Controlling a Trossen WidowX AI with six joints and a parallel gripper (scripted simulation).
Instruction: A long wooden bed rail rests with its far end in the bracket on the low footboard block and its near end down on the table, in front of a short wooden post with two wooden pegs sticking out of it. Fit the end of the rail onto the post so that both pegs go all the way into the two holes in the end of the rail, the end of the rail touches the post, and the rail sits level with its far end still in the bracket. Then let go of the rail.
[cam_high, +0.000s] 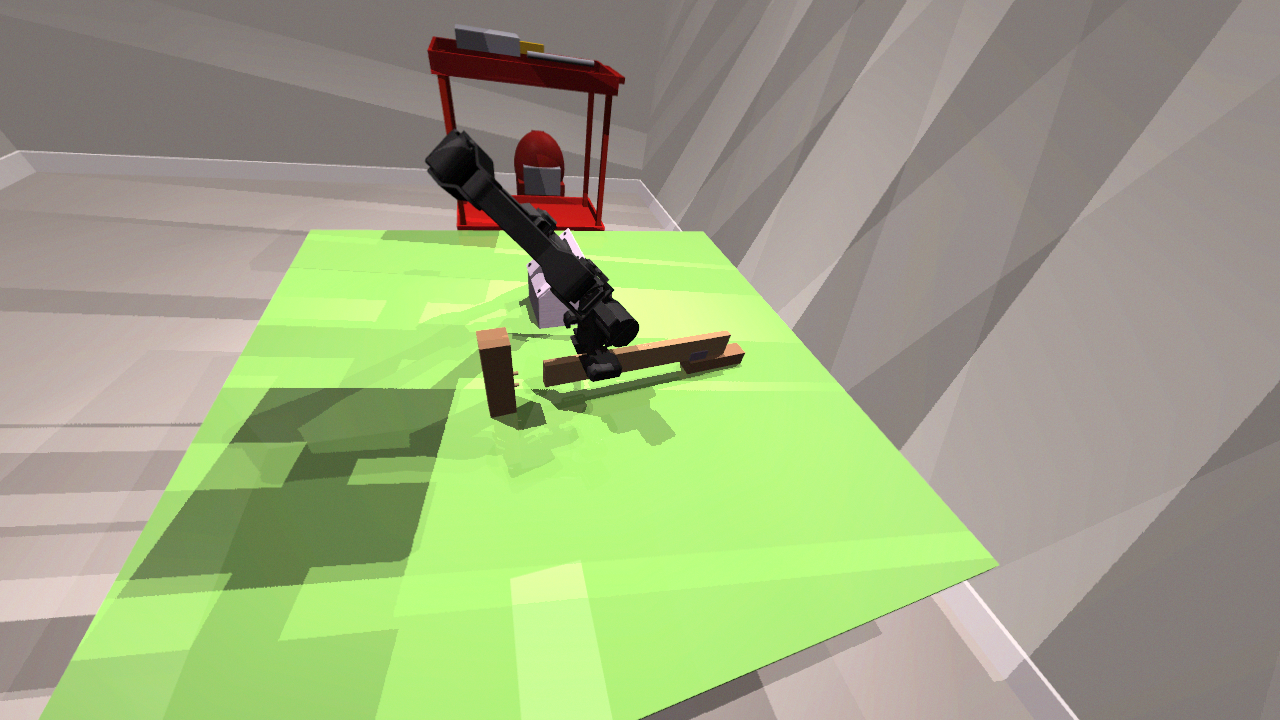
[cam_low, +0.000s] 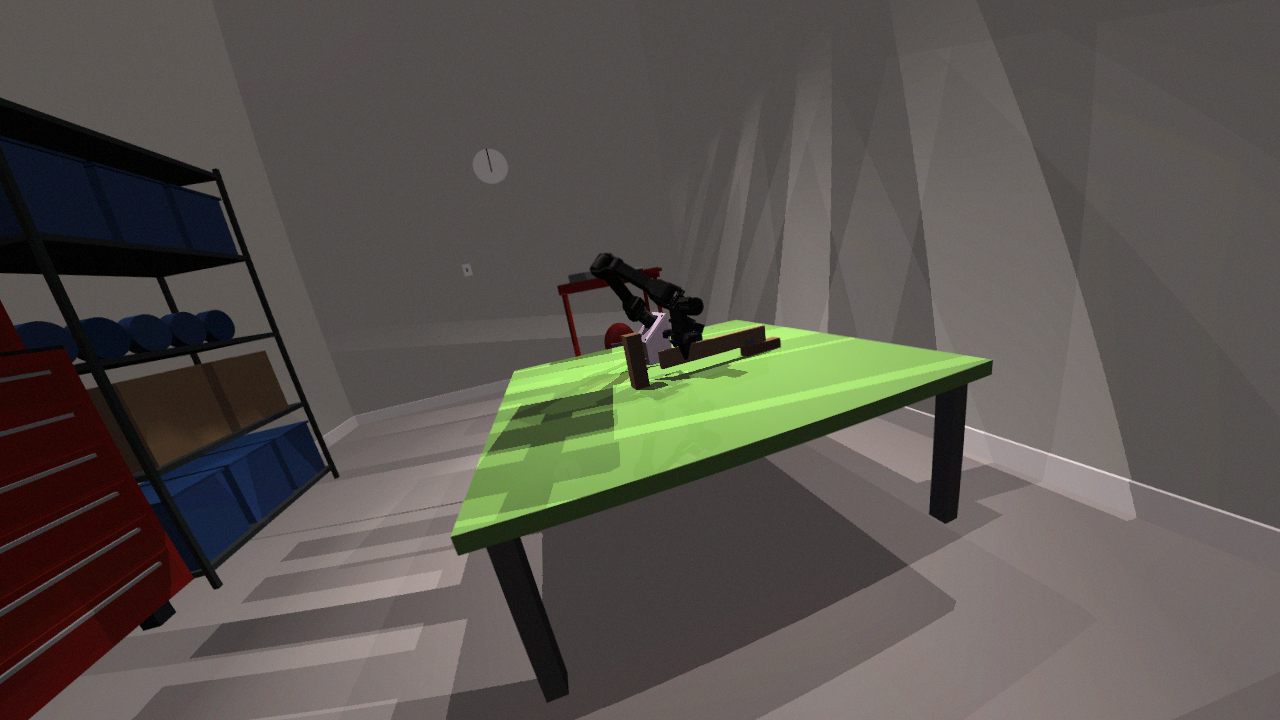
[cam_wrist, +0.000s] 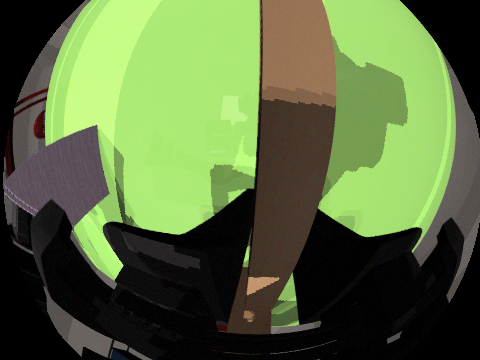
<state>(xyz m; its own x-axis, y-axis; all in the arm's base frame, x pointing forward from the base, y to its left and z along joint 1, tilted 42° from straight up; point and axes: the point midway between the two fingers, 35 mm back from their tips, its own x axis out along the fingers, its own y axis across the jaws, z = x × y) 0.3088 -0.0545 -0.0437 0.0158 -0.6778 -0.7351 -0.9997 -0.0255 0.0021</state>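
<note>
The long wooden rail (cam_high: 662, 354) (cam_low: 729, 342) (cam_wrist: 297, 145) is off the table at its near end and looks roughly level. Its far end is at the small grey bracket (cam_high: 699, 355) on the low footboard block (cam_high: 729, 358) (cam_low: 771, 343); the exact seating is too small to tell. The wooden post (cam_high: 498, 380) (cam_low: 636, 362) stands upright left of the rail. Its two pegs (cam_high: 516, 384) point at the rail's near end, with a visible gap between. My gripper (cam_high: 601, 363) (cam_wrist: 268, 196) is shut on the rail, nearer its near end. The rail's holes are not visible.
The pale arm base (cam_high: 547, 304) (cam_wrist: 60, 172) stands on the green table (cam_high: 716, 501) (cam_low: 760, 394) behind the post and rail. My arm reaches over the rail from it. A red cart (cam_high: 528, 67) is beyond the table's back edge.
</note>
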